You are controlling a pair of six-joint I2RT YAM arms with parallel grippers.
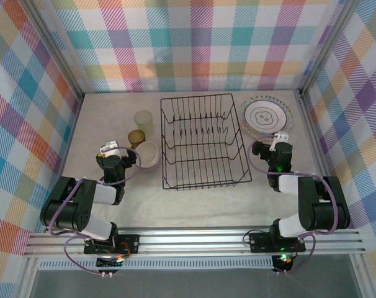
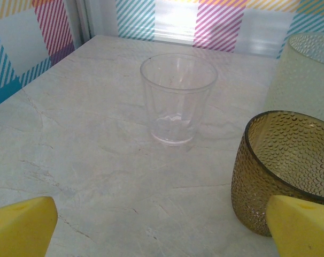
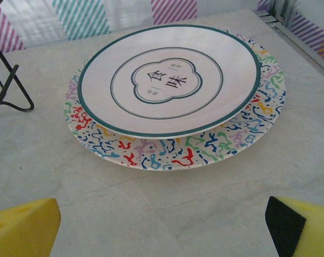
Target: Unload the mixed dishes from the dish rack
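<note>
The black wire dish rack [image 1: 205, 141] stands mid-table with nothing in its slots. Right of it lie two stacked plates: a green-ringed plate [image 3: 170, 80] on a larger plate with coloured squiggles [image 3: 205, 144]. My right gripper [image 3: 162, 227] hovers just short of them, open and holding nothing. Left of the rack stand a pale yellow-green cup [image 1: 143, 120], an amber cup [image 1: 136, 137] and a cream bowl [image 1: 147, 154]. My left gripper [image 2: 162, 230] is open over bare table, with a clear cup [image 2: 178, 99] ahead and the amber cup [image 2: 282, 168] close by its right fingertip [image 2: 303, 225].
Plaid walls close in the table at the back and on both sides. A foot of the rack [image 3: 4, 85] shows at the left of the right wrist view. Bare table [image 1: 194, 208] lies between the rack and the arm bases.
</note>
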